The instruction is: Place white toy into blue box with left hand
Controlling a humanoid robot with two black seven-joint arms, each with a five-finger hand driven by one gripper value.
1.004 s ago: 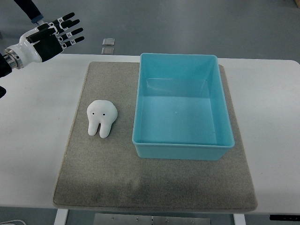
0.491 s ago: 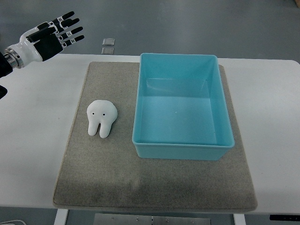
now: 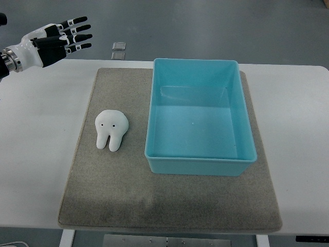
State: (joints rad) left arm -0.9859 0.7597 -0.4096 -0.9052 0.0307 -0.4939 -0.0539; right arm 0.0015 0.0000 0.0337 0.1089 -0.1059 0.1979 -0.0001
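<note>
A white tooth-shaped toy (image 3: 110, 130) with two black dot eyes lies on the grey mat (image 3: 118, 190), left of the blue box (image 3: 197, 119). The blue box is open-topped and holds nothing. My left hand (image 3: 72, 35) is at the top left, above the table's far edge, well away from the toy. Its fingers are spread and hold nothing. The right arm does not show.
The mat lies on a white table (image 3: 36, 154). A small grey square object (image 3: 119, 46) lies on the floor beyond the table's far edge.
My left hand has turned so its fingers stack more edge-on, and it has shifted slightly up and left. The toy and box have not moved.
</note>
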